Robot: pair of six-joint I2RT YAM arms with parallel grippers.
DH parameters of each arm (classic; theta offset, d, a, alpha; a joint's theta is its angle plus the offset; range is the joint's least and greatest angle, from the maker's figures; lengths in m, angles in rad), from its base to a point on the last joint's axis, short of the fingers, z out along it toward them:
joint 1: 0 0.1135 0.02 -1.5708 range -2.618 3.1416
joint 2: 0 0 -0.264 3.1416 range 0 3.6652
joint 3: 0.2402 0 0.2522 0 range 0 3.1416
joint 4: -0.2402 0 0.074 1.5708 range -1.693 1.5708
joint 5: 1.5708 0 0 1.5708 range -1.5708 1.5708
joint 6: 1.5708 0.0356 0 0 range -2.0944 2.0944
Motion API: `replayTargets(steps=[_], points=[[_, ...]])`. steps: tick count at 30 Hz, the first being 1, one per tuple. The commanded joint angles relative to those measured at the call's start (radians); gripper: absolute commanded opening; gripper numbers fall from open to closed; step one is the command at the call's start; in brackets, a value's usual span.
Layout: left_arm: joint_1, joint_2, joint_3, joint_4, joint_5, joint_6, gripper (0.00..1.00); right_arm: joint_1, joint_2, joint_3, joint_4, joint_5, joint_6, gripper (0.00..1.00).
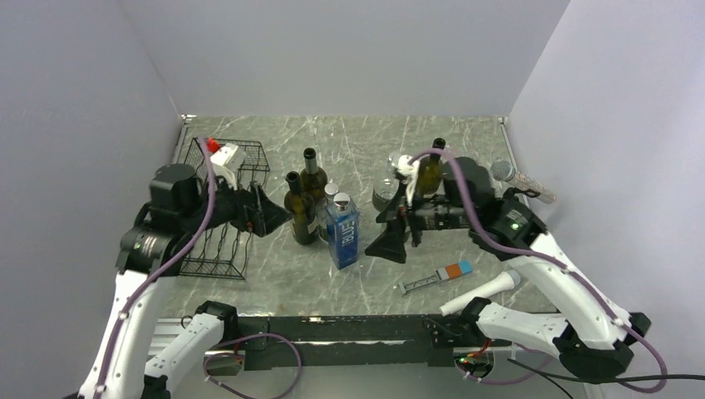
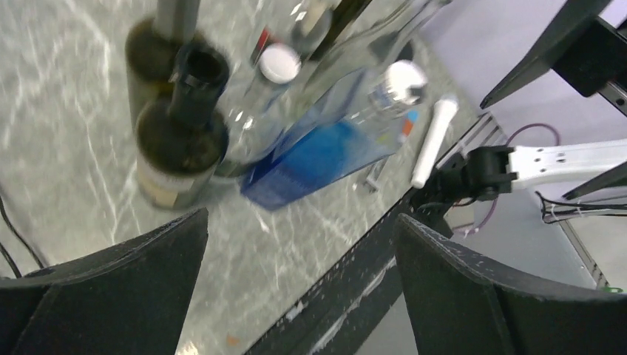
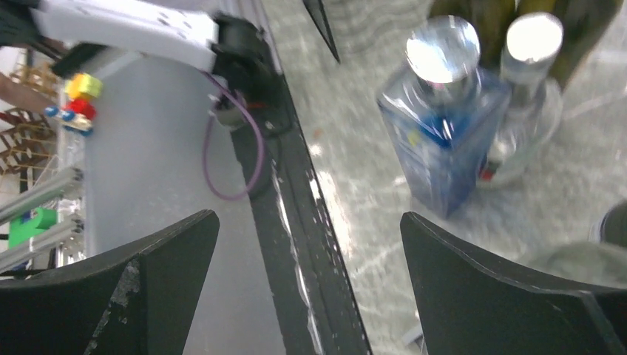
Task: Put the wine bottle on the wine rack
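Two dark wine bottles stand upright mid-table, one in front point(image 1: 301, 212) and one behind point(image 1: 314, 173); a third point(image 1: 431, 166) stands behind my right arm. The black wire wine rack point(image 1: 214, 251) lies at the left under my left arm. My left gripper point(image 1: 277, 214) is open and empty, just left of the front wine bottle, which shows in the left wrist view point(image 2: 181, 137) ahead of the open gripper point(image 2: 303, 259). My right gripper point(image 1: 384, 229) is open and empty, right of the blue bottle point(image 1: 342, 234). In the right wrist view the open gripper point(image 3: 310, 251) is over the table's near edge.
A square blue bottle point(image 3: 444, 111) and a clear silver-capped bottle point(image 3: 529, 89) stand beside the wine bottles. A white microphone point(image 1: 482, 293), a small orange-blue tool point(image 1: 436, 278) and a silver-headed microphone point(image 1: 520, 177) lie at the right.
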Motion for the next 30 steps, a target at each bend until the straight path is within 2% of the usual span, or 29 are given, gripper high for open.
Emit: replayTargets(steps=[1, 8, 16, 20, 23, 30], points=[[0.000, 0.041, -0.070, -0.049, -0.081, -0.010, 0.99, 0.043, 0.029, -0.123, 0.029, 0.194, 0.026, 1.00], [-0.005, -0.033, -0.224, 0.062, -0.072, -0.053, 0.99, 0.140, -0.038, -0.352, 0.294, 0.285, 0.090, 1.00], [-0.008, -0.060, -0.355, 0.176, -0.113, -0.146, 0.99, 0.193, -0.032, -0.429, 0.367, 0.434, 0.097, 1.00], [-0.016, -0.062, -0.408, 0.262, -0.147, -0.230, 0.99, 0.211, -0.066, -0.518, 0.484, 0.476, 0.099, 1.00], [-0.040, -0.061, -0.441, 0.339, -0.162, -0.281, 0.99, 0.263, -0.096, -0.598, 0.598, 0.553, 0.082, 1.00], [-0.156, -0.027, -0.502, 0.402, -0.275, -0.342, 0.99, 0.297, -0.080, -0.671, 0.692, 0.629, 0.112, 1.00]])
